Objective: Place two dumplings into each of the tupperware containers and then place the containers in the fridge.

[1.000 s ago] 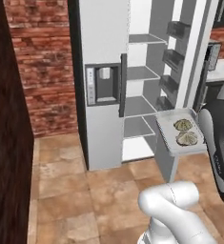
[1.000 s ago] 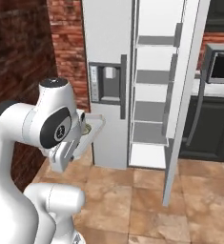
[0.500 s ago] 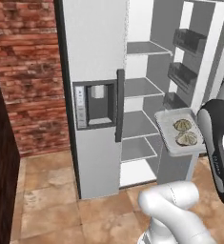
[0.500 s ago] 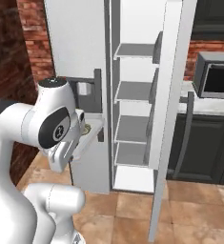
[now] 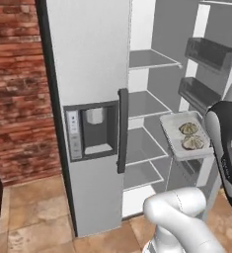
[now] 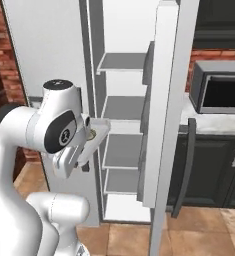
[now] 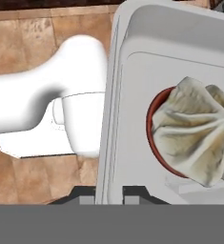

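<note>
In the hand view my gripper (image 7: 109, 194) is shut on the near rim of a pale tupperware container (image 7: 147, 62), and a pleated dumpling (image 7: 197, 136) lies inside. From the left base view the container (image 5: 173, 134) hangs level in front of the open fridge (image 5: 93, 59) at middle-shelf height. It carries two dumplings (image 5: 188, 128), one behind the other. In the right base view the container (image 6: 100, 128) pokes out past my wrist toward the fridge shelves (image 6: 124, 107).
The fridge's left door is closed, with a dispenser panel (image 5: 94, 129) and a dark handle (image 5: 122, 131). Its right door (image 6: 164, 110) stands open, with bins (image 5: 206, 54) on the inside. Brick wall (image 5: 14, 99) lies left; a microwave (image 6: 219, 87) and dark cabinets (image 6: 209, 165) lie right.
The whole picture has shifted: the base has driven closer and the fridge looms larger and more central. The container stays in my grip at the same place beside the arm.
</note>
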Motion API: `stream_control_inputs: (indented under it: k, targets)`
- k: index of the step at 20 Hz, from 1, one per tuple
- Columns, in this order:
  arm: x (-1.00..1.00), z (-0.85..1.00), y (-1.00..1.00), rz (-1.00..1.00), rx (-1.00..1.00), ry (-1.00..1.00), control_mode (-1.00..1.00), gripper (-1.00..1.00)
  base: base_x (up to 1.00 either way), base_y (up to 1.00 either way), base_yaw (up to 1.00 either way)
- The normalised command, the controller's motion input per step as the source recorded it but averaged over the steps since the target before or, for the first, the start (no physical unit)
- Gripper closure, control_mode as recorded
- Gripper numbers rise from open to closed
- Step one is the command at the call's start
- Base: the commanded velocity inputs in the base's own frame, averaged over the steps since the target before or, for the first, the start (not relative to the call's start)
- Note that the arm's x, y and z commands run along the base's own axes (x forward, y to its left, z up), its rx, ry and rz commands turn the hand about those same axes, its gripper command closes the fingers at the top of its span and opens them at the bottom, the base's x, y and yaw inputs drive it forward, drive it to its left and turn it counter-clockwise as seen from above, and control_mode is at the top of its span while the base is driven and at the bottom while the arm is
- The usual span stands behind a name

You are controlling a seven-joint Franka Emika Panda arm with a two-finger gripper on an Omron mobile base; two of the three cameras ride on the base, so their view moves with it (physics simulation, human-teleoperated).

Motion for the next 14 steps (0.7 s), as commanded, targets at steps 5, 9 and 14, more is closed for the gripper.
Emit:
stream_control_inputs:
  k: [5, 9, 14]
  targets:
    - [0.0, 0.0, 0.0, 0.0, 0.0, 0.0, 1.0, 1.0, 0.49, 0.13, 0.0]
    - [0.0, 0.0, 0.0, 0.0, 0.0, 0.0, 1.0, 1.0, 0.95, 0.22, 0.56]
    - [0.0, 0.0, 0.0, 0.0, 0.0, 0.0, 1.0, 1.0, 0.56, -0.1, 0.32]
